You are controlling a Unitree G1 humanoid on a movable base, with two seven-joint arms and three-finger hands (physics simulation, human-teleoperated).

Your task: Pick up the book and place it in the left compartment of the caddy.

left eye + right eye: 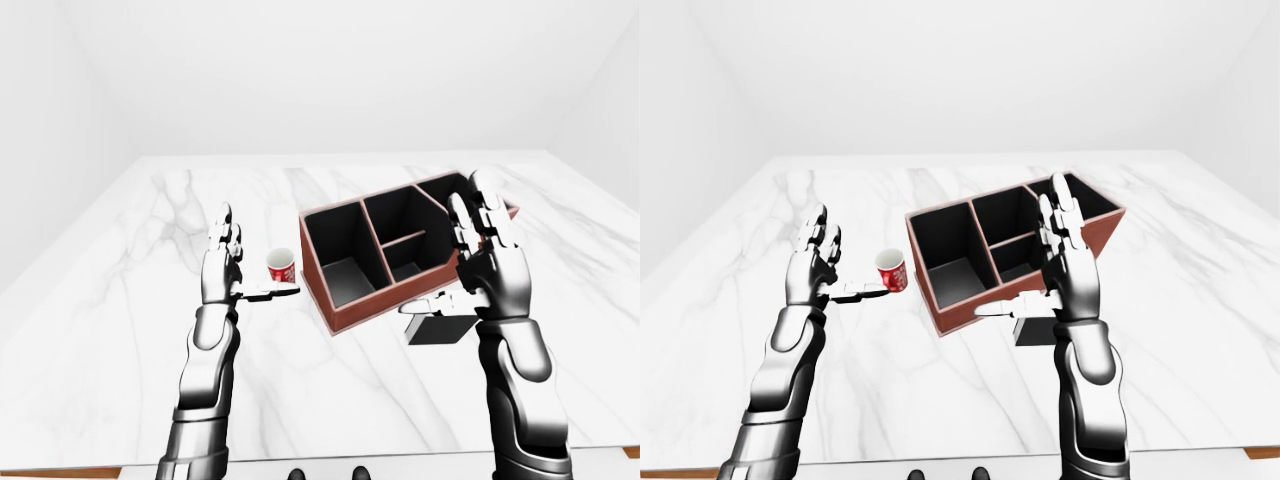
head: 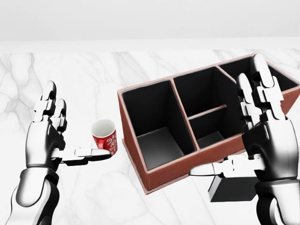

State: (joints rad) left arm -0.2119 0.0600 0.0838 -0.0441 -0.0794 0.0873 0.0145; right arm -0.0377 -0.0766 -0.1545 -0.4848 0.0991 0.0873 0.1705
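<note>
The book [image 2: 232, 188] is standing upright on the table [image 1: 120, 300] at the caddy's [image 2: 154, 176] 5 o'clock, partly hidden beneath the right hand [image 2: 267, 140], whose fingers are spreading wide. It is looking stiff, thin and probably slippery, so pinching across its exposed edge seems wisest. The left hand [image 2: 44, 136] is hovering open.

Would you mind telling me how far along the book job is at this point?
Nothing looks done yet: the book stands on the table beside the caddy, whose left compartment holds nothing. In hand: the open right hand hovers over the book without gripping it; the left hand is open near the cup. Left: grasp, lift, place.
</note>
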